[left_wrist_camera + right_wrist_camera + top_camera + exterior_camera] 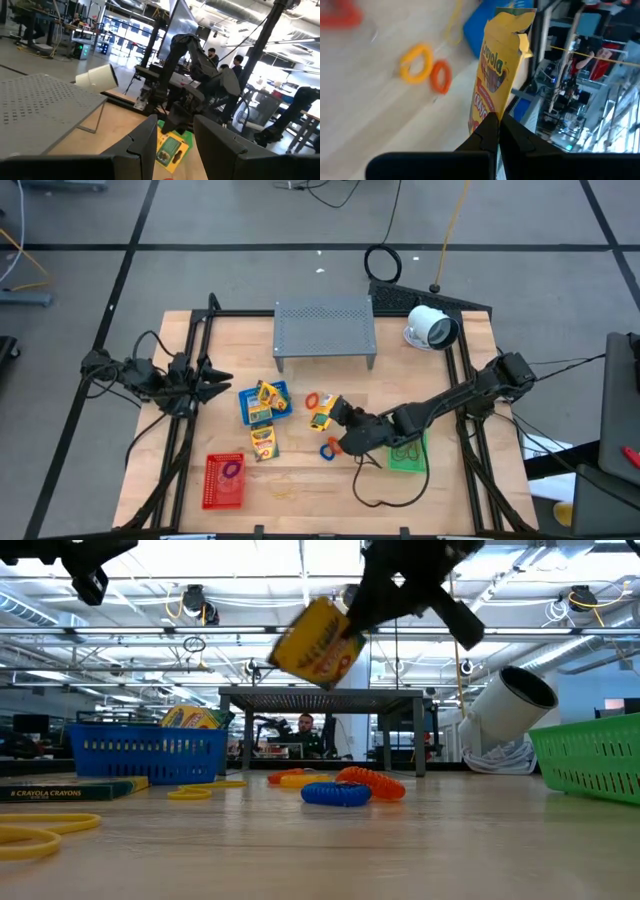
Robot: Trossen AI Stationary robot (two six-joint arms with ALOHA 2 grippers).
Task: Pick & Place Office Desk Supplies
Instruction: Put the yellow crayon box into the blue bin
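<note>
Yellow rubber-band loops lie closest to the low camera, flat on the counter; none of them matters for your coming move. Your right end effector is clamped on a yellow crayon pack, pinching its lower edge so the pack's long axis runs straight out ahead of the fingers, as the right wrist view shows. From the low view the pack hangs tilted, well clear of the counter. What you need to weigh is direction: the blue basket, which already holds crayon packs, sits just beyond the carried pack toward the left arm's side, while the green basket lies back under the right arm itself. If blue is your target, you would probably keep reaching the same way the pack points. Your left end effector waits at the counter's left edge, fingers partly apart and holding nothing.
</note>
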